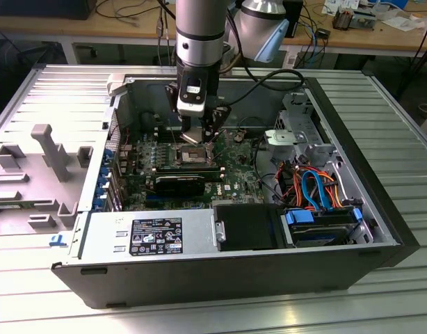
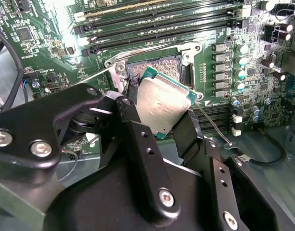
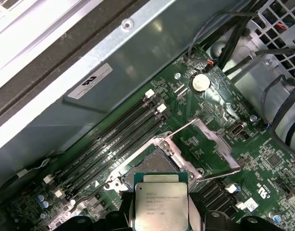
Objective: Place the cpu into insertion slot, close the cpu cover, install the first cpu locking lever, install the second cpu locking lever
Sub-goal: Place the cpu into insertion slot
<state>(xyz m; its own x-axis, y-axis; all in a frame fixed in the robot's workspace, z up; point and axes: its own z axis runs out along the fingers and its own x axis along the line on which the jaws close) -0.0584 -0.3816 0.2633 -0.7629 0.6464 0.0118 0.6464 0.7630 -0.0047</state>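
Tool (image 2: 159, 114) clamps cpu (image 2: 163, 98) by opposite edges over insertion slot (image 2: 157, 65); cpu hides slot's near side.

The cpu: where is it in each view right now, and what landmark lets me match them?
Exterior view: cpu, a small grey patch under the pincer, just above the insertion slot.
Second wrist view: cpu tilted, clamped in the pincer, overlapping the insertion slot.
First wrist view: cpu face-on, beside the insertion slot.
Shared landmark: the insertion slot.
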